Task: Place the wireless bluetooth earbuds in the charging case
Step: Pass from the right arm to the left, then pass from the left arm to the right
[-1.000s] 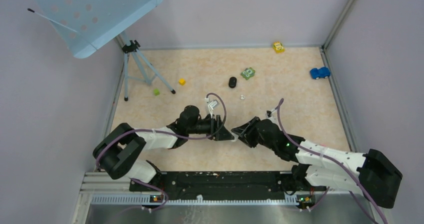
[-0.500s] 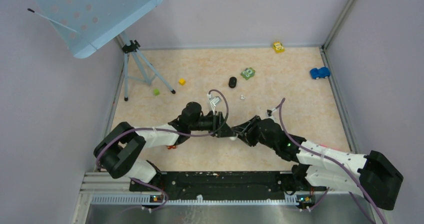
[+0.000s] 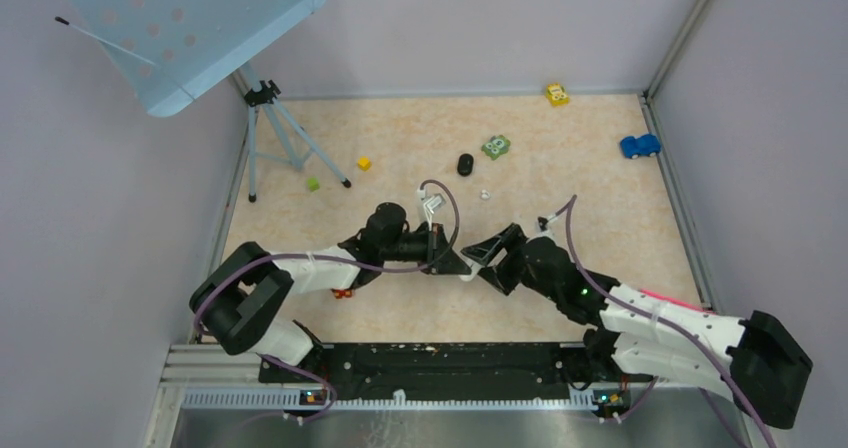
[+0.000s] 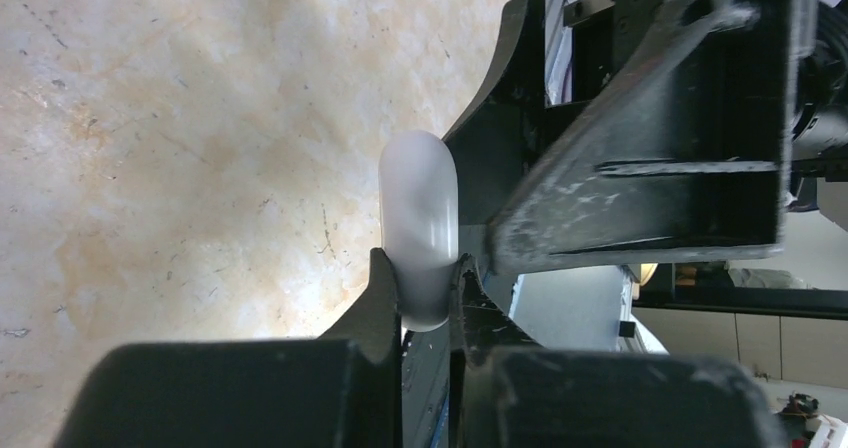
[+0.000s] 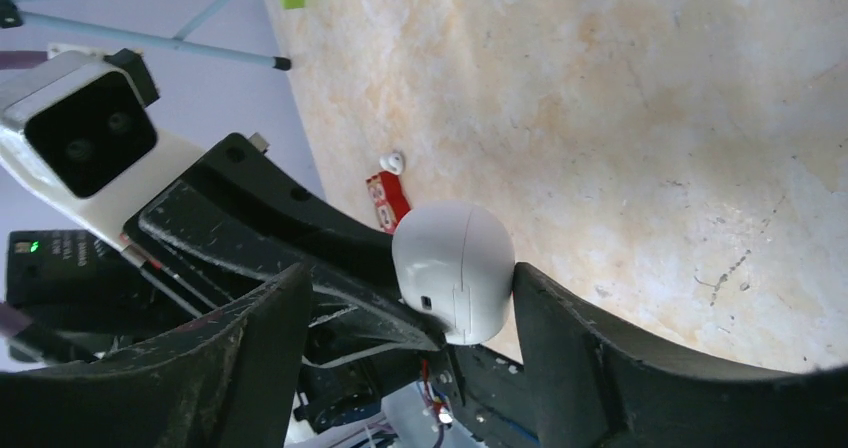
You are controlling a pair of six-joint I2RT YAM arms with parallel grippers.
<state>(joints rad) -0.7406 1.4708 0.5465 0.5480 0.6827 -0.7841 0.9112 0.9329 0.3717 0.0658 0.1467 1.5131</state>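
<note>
My left gripper [image 3: 460, 263] is shut on the white charging case [image 4: 418, 228], which is closed and held above the table; the jaws pinch its lower end [image 4: 425, 278]. My right gripper [image 3: 490, 259] is open, its jaws spread on either side of the case [image 5: 455, 268]. One of its fingers [image 5: 600, 358] touches the case's side. One white earbud [image 3: 484, 195] lies on the table beyond the grippers. Another white earbud [image 5: 392, 162] lies beside a red piece [image 5: 388, 200]. A small black oval [image 3: 465, 164] lies farther back; I cannot tell if it is a bud.
A green toy [image 3: 495, 147], a yellow toy car [image 3: 557, 94] and a blue toy car [image 3: 639, 146] sit at the back. A yellow cube [image 3: 364, 163] and a green cube [image 3: 313, 183] lie near the tripod [image 3: 280, 133] at the left. Walls enclose the table.
My left gripper has closed on the case. My right gripper has opened its jaws to let go of the case.
</note>
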